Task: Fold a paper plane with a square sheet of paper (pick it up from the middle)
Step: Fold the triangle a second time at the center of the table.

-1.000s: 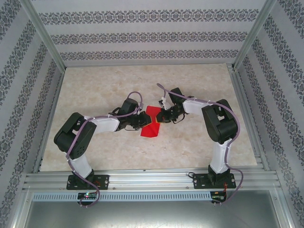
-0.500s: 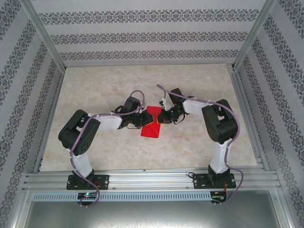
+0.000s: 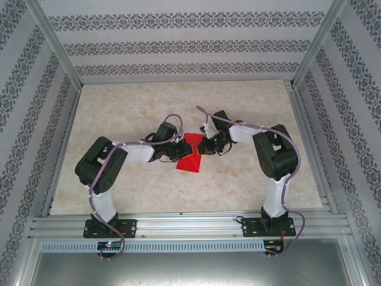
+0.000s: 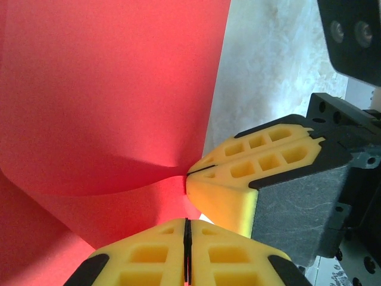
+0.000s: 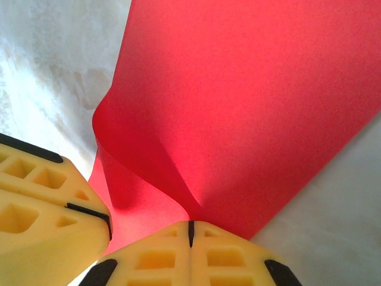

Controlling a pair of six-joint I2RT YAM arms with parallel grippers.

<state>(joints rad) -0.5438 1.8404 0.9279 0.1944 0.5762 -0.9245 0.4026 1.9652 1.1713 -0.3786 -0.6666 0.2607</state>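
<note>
The red square sheet of paper (image 3: 190, 156) lies mid-table, pinched in at its waist and bowed upward. It has no paper plane shape. My left gripper (image 3: 180, 151) comes in from the left and is part open at the sheet's middle. From the right, my right gripper (image 3: 200, 146) is shut on the same middle. In the left wrist view my left gripper (image 4: 186, 221) meets the red sheet (image 4: 113, 89), with the right gripper's yellow fingers (image 4: 250, 173) close by. In the right wrist view the sheet (image 5: 238, 101) curls up from my right gripper (image 5: 190, 225), and the left fingers (image 5: 47, 202) sit at lower left.
The marble-patterned table (image 3: 250, 101) is walled by patterned panels, with metal frame posts (image 3: 56, 47) at the corners and a rail (image 3: 190, 225) along the near edge. Both arm bases (image 3: 110, 226) stand on that rail.
The left arm's elbow has swung right, toward the centre. The sheet has bunched narrower between the two grippers. The right arm has held still.
</note>
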